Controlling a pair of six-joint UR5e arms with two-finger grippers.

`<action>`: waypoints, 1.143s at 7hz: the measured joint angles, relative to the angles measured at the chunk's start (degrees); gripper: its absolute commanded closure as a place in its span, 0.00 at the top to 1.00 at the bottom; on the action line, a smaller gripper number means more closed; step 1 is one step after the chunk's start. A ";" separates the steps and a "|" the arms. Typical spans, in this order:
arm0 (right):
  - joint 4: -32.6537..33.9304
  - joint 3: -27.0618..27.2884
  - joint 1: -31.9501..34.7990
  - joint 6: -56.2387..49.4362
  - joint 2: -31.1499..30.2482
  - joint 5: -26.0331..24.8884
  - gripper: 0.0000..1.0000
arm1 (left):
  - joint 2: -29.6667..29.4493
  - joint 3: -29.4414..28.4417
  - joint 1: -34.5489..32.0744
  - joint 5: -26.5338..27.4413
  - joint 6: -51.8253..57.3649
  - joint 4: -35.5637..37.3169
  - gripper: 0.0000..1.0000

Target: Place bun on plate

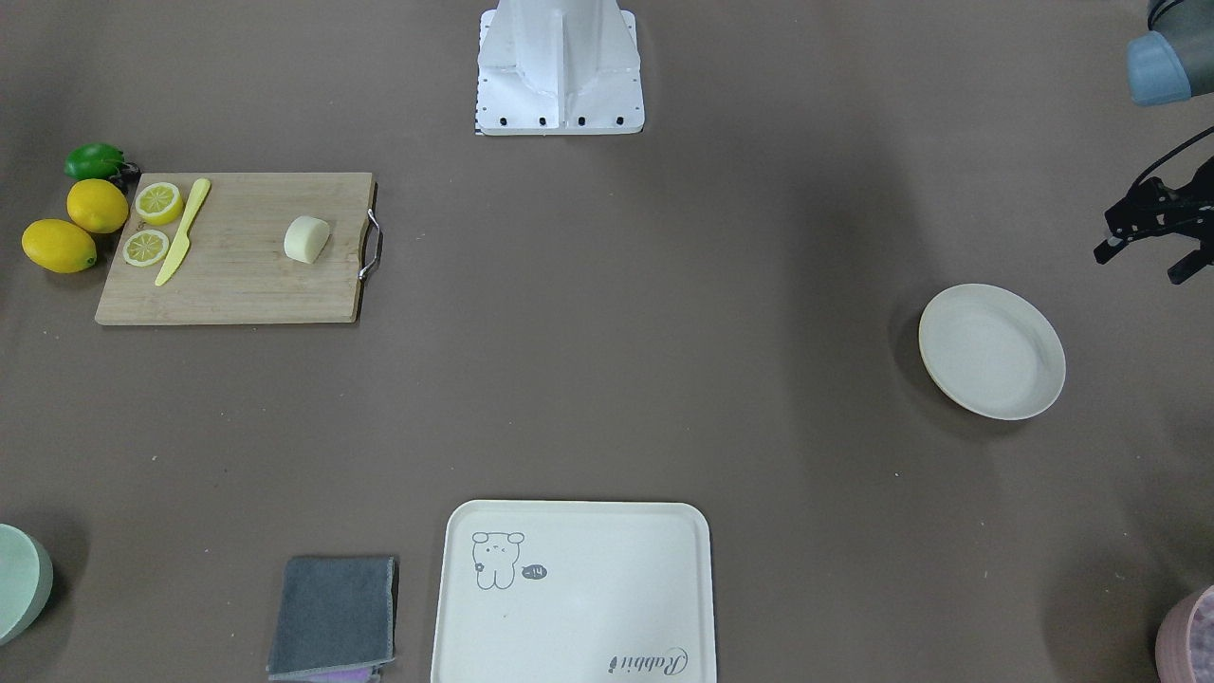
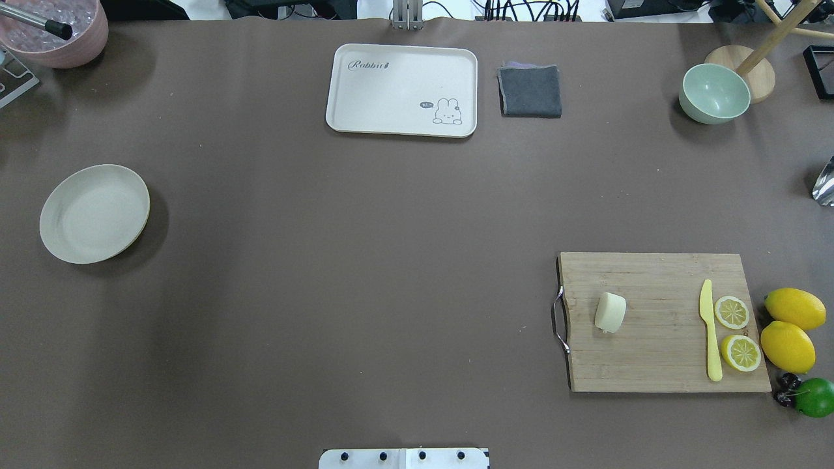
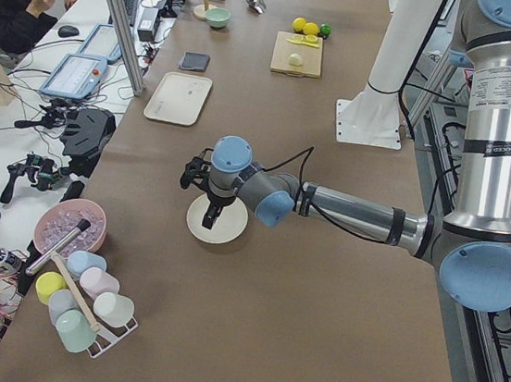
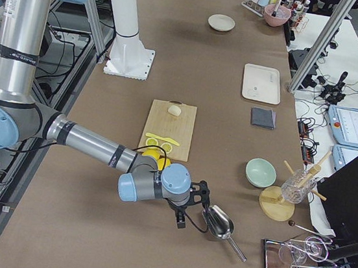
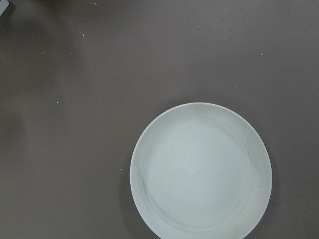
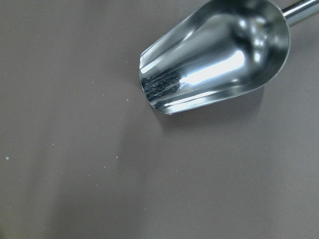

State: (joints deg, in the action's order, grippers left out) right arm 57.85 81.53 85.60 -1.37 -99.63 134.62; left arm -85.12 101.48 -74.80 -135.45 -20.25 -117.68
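**Brown tabletop, bun apart from plate**

I see the bun (image 2: 610, 312) lying on the cutting board (image 2: 651, 358), well apart from the plate (image 2: 94, 213). My left gripper (image 1: 1141, 266), half cut off, shows fingers spread. My right gripper (image 4: 191, 207) is parted, too.

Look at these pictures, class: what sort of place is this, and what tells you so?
Most likely a robotics lab, not a kitchen: the left arm and right arm stand at a covered table, tablets sit on the side bench, and the lemons look like props.
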 measured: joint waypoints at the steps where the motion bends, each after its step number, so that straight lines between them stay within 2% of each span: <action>1: -0.07 -0.20 0.00 0.03 -0.08 0.04 1.00 | 0.12 0.16 0.06 0.46 -0.14 -0.34 0.98; 6: -0.18 -0.75 0.00 -0.01 -1.61 0.28 1.00 | 1.38 0.70 1.41 0.74 0.60 0.37 0.97; 8: -0.25 -0.59 0.00 0.00 -2.07 0.82 1.00 | 2.10 1.24 1.27 0.45 1.20 3.10 0.98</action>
State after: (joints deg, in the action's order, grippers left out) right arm 57.60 80.94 85.61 -1.36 -101.70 135.44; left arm -83.02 102.72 -73.53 -134.99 -19.05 -114.57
